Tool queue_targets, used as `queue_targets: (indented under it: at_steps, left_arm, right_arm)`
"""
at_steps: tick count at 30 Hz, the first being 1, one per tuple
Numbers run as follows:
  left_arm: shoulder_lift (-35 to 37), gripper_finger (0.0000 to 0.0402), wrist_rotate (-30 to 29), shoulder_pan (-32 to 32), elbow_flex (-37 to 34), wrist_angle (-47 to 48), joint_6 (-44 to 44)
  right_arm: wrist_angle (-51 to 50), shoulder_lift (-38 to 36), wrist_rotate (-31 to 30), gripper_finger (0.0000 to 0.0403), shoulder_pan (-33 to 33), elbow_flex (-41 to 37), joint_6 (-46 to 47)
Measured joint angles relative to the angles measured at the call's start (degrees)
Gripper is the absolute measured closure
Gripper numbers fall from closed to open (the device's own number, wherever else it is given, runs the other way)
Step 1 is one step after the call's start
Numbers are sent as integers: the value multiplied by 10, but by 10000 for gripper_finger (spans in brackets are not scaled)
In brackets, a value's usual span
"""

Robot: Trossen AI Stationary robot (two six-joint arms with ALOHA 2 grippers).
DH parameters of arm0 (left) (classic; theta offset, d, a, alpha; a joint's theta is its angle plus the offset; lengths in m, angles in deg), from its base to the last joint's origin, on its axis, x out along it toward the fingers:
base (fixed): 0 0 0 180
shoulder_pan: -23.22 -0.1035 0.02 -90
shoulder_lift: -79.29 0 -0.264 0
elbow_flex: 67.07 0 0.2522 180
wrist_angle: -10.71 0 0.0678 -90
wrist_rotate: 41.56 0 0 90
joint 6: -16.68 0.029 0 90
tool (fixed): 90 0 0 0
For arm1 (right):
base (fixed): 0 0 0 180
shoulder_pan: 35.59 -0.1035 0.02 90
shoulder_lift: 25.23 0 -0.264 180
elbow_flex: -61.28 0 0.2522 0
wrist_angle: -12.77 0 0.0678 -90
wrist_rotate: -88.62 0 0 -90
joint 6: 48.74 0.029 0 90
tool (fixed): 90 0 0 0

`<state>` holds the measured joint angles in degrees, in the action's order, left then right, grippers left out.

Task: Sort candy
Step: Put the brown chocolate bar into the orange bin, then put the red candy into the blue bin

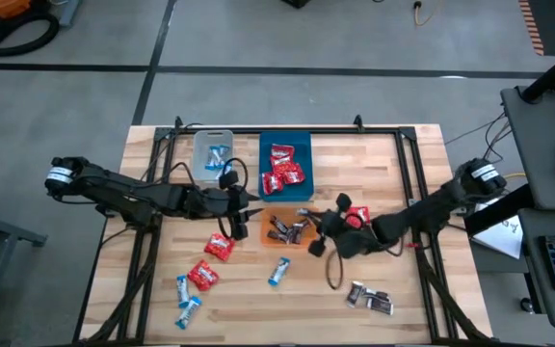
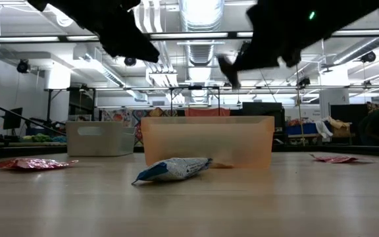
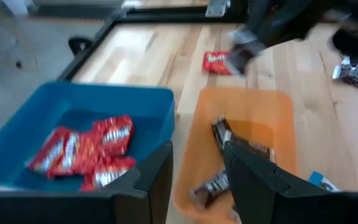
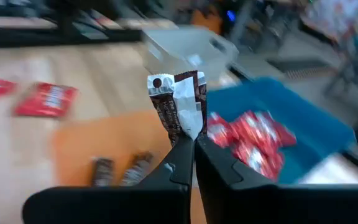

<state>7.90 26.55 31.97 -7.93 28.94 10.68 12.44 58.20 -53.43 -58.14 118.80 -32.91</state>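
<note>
My right gripper (image 4: 194, 152) is shut on a dark brown-silver candy (image 4: 178, 102) and hangs above the right end of the orange bin (image 1: 287, 241); the left wrist view shows that candy (image 3: 241, 58) too. My left gripper (image 3: 197, 177) is open and touches nothing, above the gap between the blue bin (image 3: 17, 134) and the orange bin (image 3: 278, 106). Dark candies (image 3: 219, 134) lie in the orange bin, red candies (image 1: 284, 169) in the blue bin, blue-and-white ones (image 1: 217, 156) in the clear bin (image 1: 198, 145). My right gripper pinches the dark brown-silver candy by one end of its wrapper (image 4: 190, 132) between its two fingers. The rest of the candy sticks out past the fingertips. The fingers come from the table's right side, and the candy is lifted clear above the orange bin.
Loose candies lie on the wood: red ones (image 1: 218, 247) (image 1: 202, 276) (image 1: 357, 214), blue-and-white ones (image 1: 278, 272) (image 1: 181, 287) (image 1: 190, 310), dark ones (image 1: 369, 299). A black cable loop (image 1: 333, 275) lies near the right arm. In the low view a blue-and-white candy (image 2: 173, 169) lies before the orange bin (image 2: 206, 141).
</note>
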Motion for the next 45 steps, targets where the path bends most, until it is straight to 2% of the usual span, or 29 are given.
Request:
queue_targets:
  at_steps: [4, 8, 12, 16, 23, 28, 31, 35, 39, 43, 45]
  left_arm:
    - [11, 274, 1, 3, 0, 46, -55]
    - [15, 273, 1, 5, 0, 72, -95]
    - [14, 273, 1, 6, 0, 72, -114]
    - [13, 273, 1, 7, 0, 71, -121]
    - [13, 273, 5, 7, 0, 72, -138]
    - [13, 273, 76, 7, 0, 94, -167]
    - [13, 273, 112, 8, 0, 124, -217]
    - [13, 273, 132, 16, -1, 207, -318]
    - [13, 274, 188, 35, -1, 308, -400]
    - [6, 274, 253, 73, -1, 370, -411]
    - [1, 274, 261, 92, -1, 369, -411]
  right_arm:
    - [0, 26, 0, 394, 31, -4, 49]
    - [3, 42, 4, 394, 38, -1, 40]
    - [7, 43, 40, 388, 38, 1, 37]
    - [6, 40, 56, 360, 37, 1, 49]
    - [6, 36, 56, 285, 37, 1, 51]
    - [5, 29, 56, 252, 37, 7, 27]
    - [4, 20, 56, 242, 39, 12, 16]
    - [-1, -2, 61, 236, 43, 17, -7]
    - [-3, -30, 73, 237, 49, 18, -47]
    - [-7, -56, 89, 241, 59, 18, -80]
    - [-10, -66, 90, 240, 64, 18, -92]
